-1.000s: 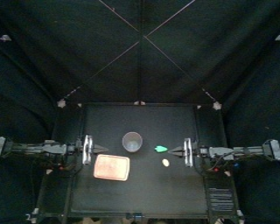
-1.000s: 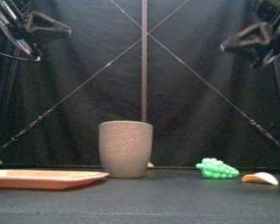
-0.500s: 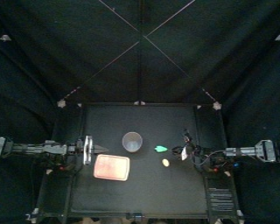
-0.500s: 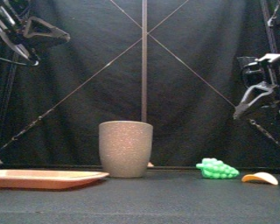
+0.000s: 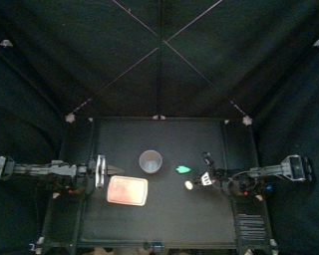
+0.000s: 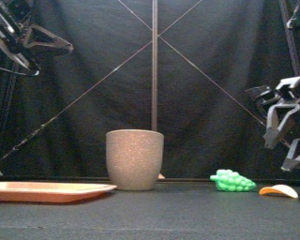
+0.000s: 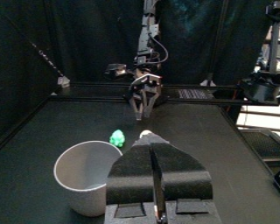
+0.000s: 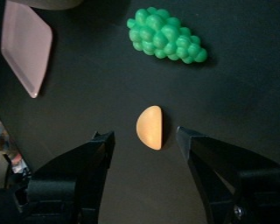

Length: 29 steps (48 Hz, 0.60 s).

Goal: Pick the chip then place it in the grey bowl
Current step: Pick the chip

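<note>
My left end effector (image 7: 152, 149) was clenched on nothing, up high at the left of the table (image 5: 162, 224). It hid part of the grey bowl (image 6: 134, 159) in its wrist view. Pink tray (image 6: 46, 191) lay leftmost, with the bowl upright beside it and the green grapes toy (image 6: 232, 180) further right. Chip (image 8: 150, 128) lay on the table just right of the grapes, well apart from the bowl. My right end effector (image 8: 143, 134) hung above it, jaws spread wide either side, not touching. Front view cut that end effector off at the edge.
</note>
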Tool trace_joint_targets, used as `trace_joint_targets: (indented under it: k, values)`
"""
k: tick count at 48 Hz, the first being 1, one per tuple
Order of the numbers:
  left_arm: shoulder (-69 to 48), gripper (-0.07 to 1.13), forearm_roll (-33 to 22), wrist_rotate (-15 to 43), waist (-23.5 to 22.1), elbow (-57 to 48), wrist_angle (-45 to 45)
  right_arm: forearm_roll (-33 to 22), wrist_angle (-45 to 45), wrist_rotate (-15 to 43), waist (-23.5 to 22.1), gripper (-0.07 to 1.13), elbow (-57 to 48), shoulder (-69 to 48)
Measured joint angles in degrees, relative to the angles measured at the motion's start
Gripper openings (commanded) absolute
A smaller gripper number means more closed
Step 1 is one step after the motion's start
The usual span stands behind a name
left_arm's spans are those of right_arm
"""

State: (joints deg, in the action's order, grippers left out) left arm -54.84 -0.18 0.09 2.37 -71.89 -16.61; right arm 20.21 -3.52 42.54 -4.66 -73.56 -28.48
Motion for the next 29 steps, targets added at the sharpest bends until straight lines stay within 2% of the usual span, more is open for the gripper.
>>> trace_joint_targets:
  k: [14,29]
  values:
    - [0.0,0.01,0.0,0.0,0.18,-1.32,0.0,0.09,0.44,0.0,0.62,0.92,3.08,10.46]
    - [0.09,0.01,0.09,0.0,0.44,-2.2,0.0,0.44,0.44,0.09,3.25,0.91,7.12,15.64]
